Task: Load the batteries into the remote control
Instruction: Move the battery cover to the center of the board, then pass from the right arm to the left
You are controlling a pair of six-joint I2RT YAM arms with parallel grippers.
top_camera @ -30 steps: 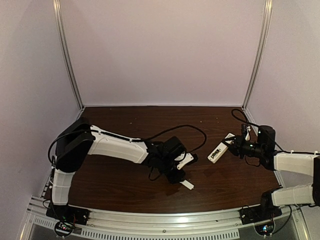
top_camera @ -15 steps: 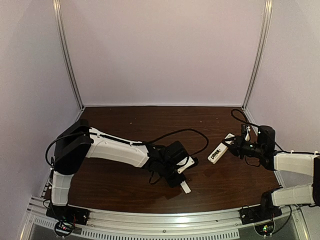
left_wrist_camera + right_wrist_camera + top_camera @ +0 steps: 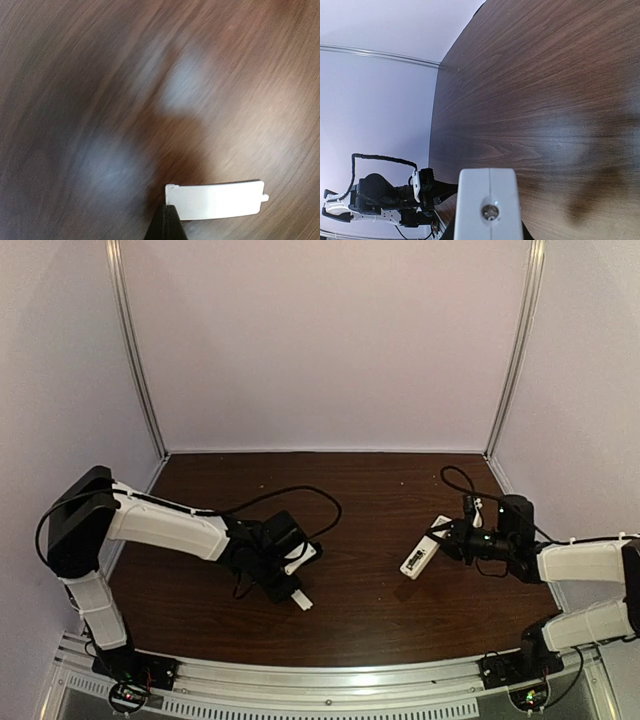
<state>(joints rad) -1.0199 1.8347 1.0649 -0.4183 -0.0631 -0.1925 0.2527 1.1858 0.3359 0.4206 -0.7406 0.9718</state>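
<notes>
Dark wooden tabletop (image 3: 350,480) under lavender walls (image 3: 320,340): your right gripper (image 3: 447,540) clamps the remote control (image 3: 418,557), which juts from its fingers toward the left gripper (image 3: 293,590), itself pinched closed on the edge of a small white cover piece (image 3: 302,602). Your right wrist view shows only the remote's end face, cropped below; the left is motion-blurred. Both grippers have swung leftward since a second ago.
</notes>
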